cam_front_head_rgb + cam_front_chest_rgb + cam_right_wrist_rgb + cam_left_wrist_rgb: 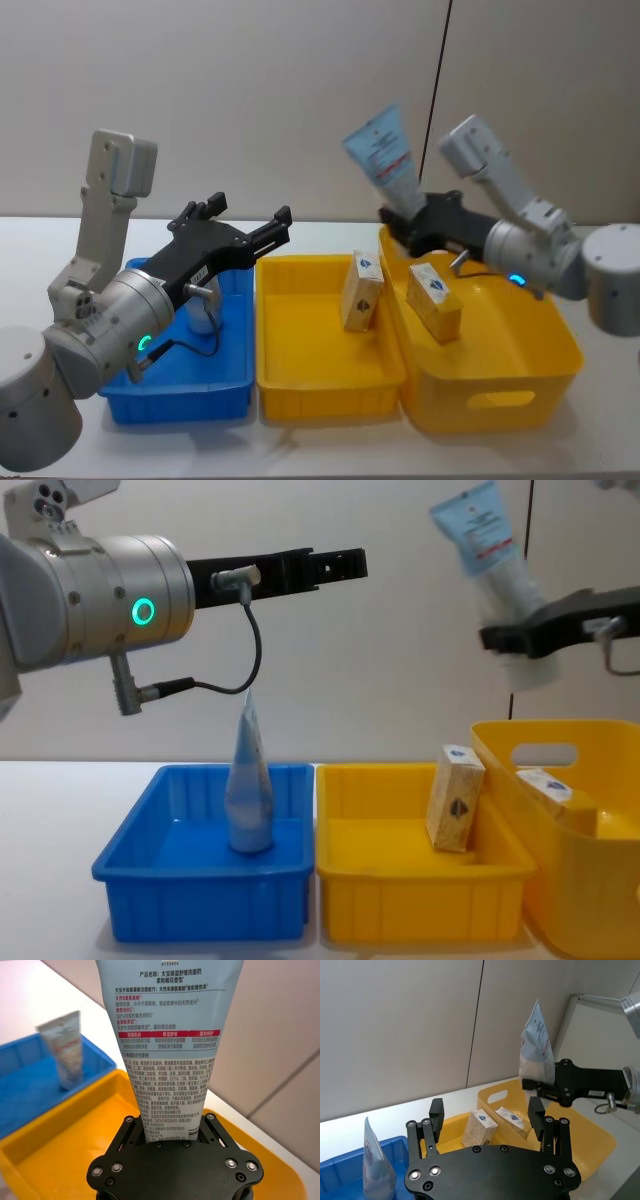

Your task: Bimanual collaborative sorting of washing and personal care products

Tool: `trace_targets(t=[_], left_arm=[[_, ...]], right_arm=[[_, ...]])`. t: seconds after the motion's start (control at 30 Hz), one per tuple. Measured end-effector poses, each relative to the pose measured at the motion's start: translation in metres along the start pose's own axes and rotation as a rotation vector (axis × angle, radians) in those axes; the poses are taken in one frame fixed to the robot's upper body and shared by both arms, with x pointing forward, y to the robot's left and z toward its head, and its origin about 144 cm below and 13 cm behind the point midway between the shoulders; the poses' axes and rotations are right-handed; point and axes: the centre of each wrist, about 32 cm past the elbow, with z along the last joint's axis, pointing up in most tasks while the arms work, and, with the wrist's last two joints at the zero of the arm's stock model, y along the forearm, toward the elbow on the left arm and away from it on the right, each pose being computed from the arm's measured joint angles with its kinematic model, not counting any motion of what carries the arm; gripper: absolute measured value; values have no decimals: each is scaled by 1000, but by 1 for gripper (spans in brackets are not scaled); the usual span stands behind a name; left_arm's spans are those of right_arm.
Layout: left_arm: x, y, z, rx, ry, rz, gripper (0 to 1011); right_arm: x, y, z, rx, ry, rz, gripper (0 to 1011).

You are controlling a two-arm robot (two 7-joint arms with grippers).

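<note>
My right gripper (pixel 405 212) is raised above the back edge of the yellow basket (pixel 520 385), shut on the cap end of a pale-blue tapering tube (pixel 383 155) that points up; the right wrist view shows the tube's (pixel 167 1035) printed side. A second tube (pixel 248 790) stands upright in the blue tray (pixel 130 880). One speckled carton (pixel 361 290) leans in the yellow tray (pixel 300 395), another carton (pixel 434 302) lies in the basket. My left gripper (pixel 248 213) hovers open and holds nothing, high over the blue tray's right side, fingers (pixel 436 1112) pointing toward the right arm.
The blue tray, yellow tray and taller yellow basket sit side by side on a white table (pixel 60 240), against a plain wall. A cable (pixel 255 640) loops down from the left wrist above the blue tray.
</note>
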Motion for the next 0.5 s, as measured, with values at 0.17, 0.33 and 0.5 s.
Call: trace_targets(t=[0.17, 0.33, 0.5], left_arm=[[0, 0, 0, 0, 0, 0, 1001], [0, 0, 0, 0, 0, 0, 1001], [0, 0, 0, 0, 0, 0, 1001]], right_arm=[[20, -5, 4, -54, 32, -32, 256], [32, -6, 6, -98, 62, -32, 255], [45, -4, 10, -154, 95, -15, 255]])
